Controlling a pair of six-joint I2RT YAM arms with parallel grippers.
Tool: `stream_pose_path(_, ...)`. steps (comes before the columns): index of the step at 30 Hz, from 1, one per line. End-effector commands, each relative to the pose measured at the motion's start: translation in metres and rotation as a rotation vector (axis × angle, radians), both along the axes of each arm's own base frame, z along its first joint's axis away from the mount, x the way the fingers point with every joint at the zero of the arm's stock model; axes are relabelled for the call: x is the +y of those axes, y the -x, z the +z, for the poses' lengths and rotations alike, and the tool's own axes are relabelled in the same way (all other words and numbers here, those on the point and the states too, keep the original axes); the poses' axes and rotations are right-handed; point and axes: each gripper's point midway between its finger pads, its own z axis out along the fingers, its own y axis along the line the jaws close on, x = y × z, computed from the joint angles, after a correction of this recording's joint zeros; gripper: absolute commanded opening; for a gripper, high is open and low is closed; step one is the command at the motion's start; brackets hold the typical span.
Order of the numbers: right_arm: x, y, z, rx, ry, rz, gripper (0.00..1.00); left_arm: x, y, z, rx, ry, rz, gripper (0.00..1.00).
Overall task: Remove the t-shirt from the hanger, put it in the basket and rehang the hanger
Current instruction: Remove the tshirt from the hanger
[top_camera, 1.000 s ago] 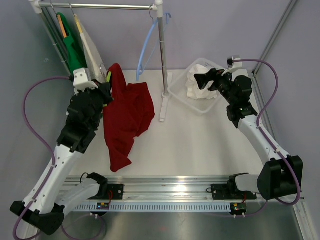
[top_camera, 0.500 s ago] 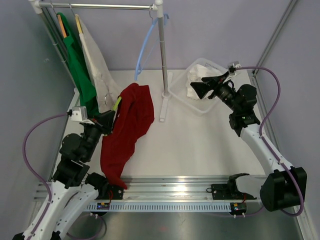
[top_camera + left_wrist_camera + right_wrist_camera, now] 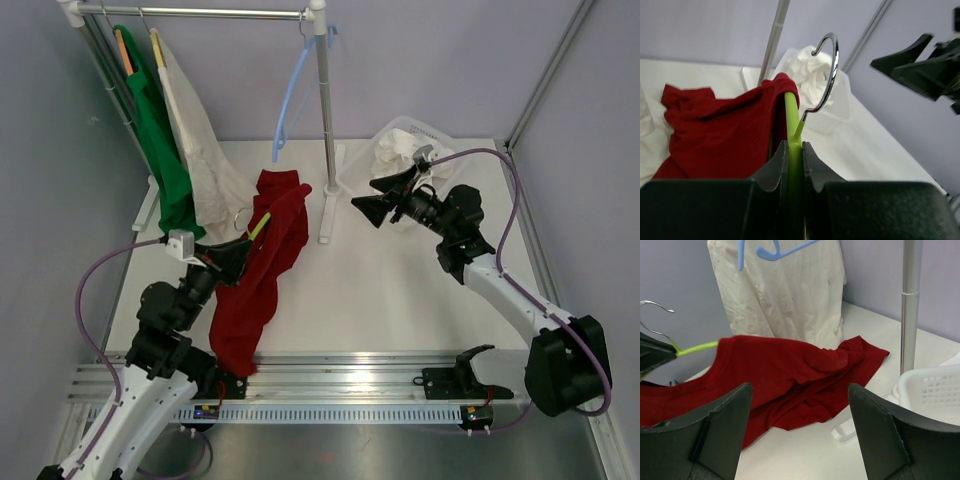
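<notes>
The red t-shirt (image 3: 265,260) hangs off a lime-green hanger (image 3: 258,225) with a metal hook (image 3: 240,217), its lower part trailing on the table toward the near edge. My left gripper (image 3: 233,256) is shut on the hanger's neck just below the hook. In the left wrist view the green neck (image 3: 792,120) sits pinched between both fingers, and the t-shirt (image 3: 720,135) drapes to the left. My right gripper (image 3: 368,198) is open and holds nothing; it hovers right of the rack pole, facing the t-shirt (image 3: 785,375).
A clothes rack stands at the back left, its pole (image 3: 322,130) right of the shirt. On it hang a green garment (image 3: 160,150), a cream garment (image 3: 200,150) and a bare blue hanger (image 3: 290,100). A white basket (image 3: 932,390) with white cloth sits at the back right.
My left arm has drawn back toward the near edge, carrying hanger and t-shirt away from the rack. My right gripper has swung left from the basket toward the shirt, still open.
</notes>
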Motion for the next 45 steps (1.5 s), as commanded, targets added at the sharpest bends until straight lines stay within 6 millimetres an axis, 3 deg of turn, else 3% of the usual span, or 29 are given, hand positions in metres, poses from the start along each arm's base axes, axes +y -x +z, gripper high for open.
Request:
stream_pose_path(1,0.006,-0.008,-0.014,-0.090,0.027,0.009,0.84,-0.005,0.013,0.046,-0.202,0.079,-0.056,0.00)
stream_pose_path(5,0.019,-0.014,-0.043,-0.099,0.042,0.045,0.84,-0.014,0.018,0.045,-0.273,0.070,-0.109,0.00)
stream_pose_path(8,0.031,-0.014,-0.044,-0.110,0.043,0.079,0.83,-0.021,0.021,0.042,-0.300,0.057,-0.155,0.00)
stream_pose_path(16,0.049,-0.002,-0.041,-0.130,0.059,0.102,0.84,-0.032,0.020,0.037,-0.298,0.034,-0.208,0.00)
stream_pose_path(23,0.047,0.004,-0.037,-0.132,0.055,0.093,0.85,-0.030,0.028,0.045,-0.328,0.047,-0.218,0.00)
stream_pose_path(37,0.049,0.014,-0.030,-0.143,0.059,0.113,0.84,-0.029,0.026,0.045,-0.323,0.048,-0.208,0.00)
stream_pose_path(40,0.053,0.010,-0.028,-0.099,0.063,0.122,0.84,-0.028,0.024,0.047,-0.329,0.050,-0.196,0.00)
stream_pose_path(41,0.056,0.009,-0.037,-0.051,0.076,0.136,0.84,-0.027,0.022,0.046,-0.324,0.051,-0.189,0.00)
stream_pose_path(45,0.066,0.017,-0.030,-0.023,0.052,0.205,0.81,-0.027,0.015,0.044,-0.308,0.030,-0.168,0.00)
